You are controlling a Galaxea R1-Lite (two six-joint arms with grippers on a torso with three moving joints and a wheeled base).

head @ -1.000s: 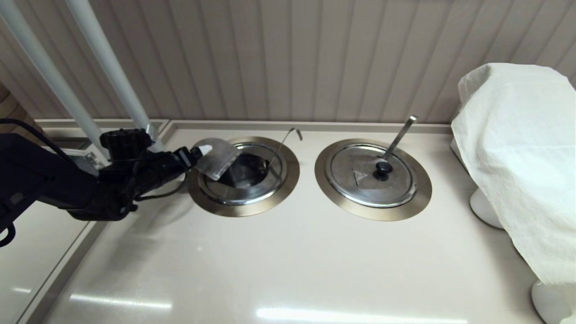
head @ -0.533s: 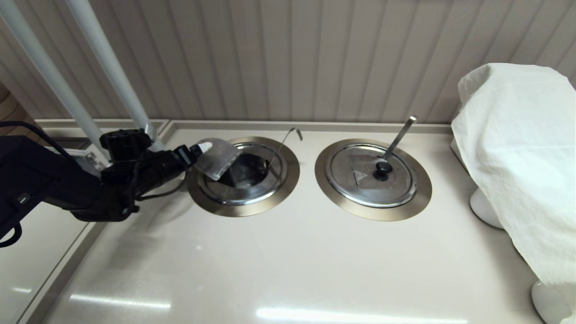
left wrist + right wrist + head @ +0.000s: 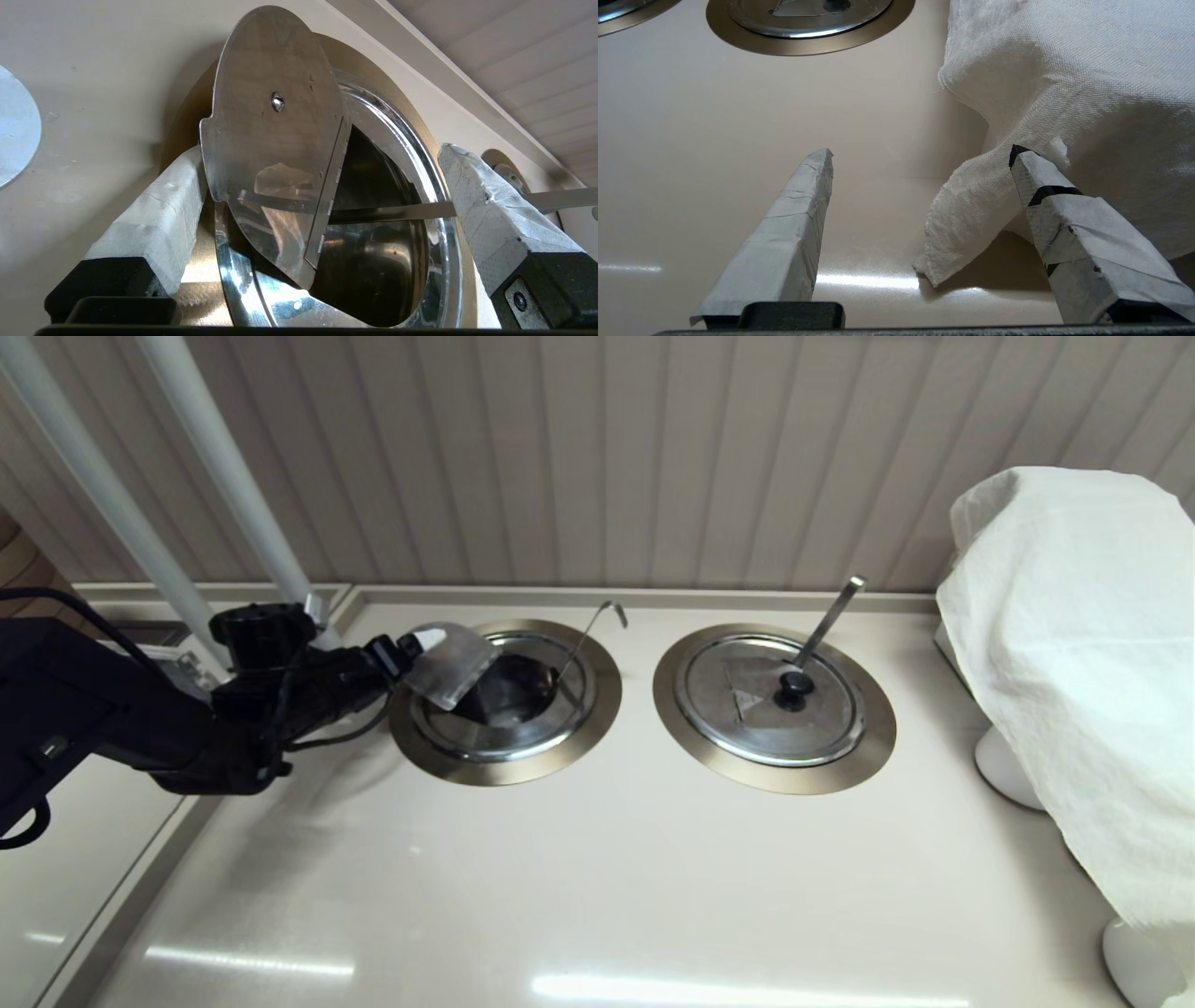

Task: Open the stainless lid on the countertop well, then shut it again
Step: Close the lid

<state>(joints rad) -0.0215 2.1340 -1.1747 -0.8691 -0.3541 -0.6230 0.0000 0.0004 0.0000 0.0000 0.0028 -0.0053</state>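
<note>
The stainless lid (image 3: 450, 663) stands tilted up over the left side of the countertop well (image 3: 597, 709), showing its shiny underside (image 3: 271, 154) with a rivet at the centre; its knob is hidden. The dark bowl (image 3: 373, 261) lies exposed. A thin hook-ended wire handle (image 3: 588, 633) leans out of the well's far side. My left gripper (image 3: 411, 649) is open at the well's left rim, and the raised lid sits between its taped fingers (image 3: 159, 219), against the one shown on the left. My right gripper (image 3: 922, 153) hangs open at the edge of the white cloth.
The twin well (image 3: 868, 747) to the right is covered by its lid (image 3: 747, 709), with a black knob (image 3: 794, 686) and a flat bar handle (image 3: 831, 616). A white cloth (image 3: 1074, 663) drapes an object at the right. Two pale poles (image 3: 224, 476) rise behind the left arm.
The left arm has shifted very slightly toward the wall. The lid stays raised at about the same tilt.
</note>
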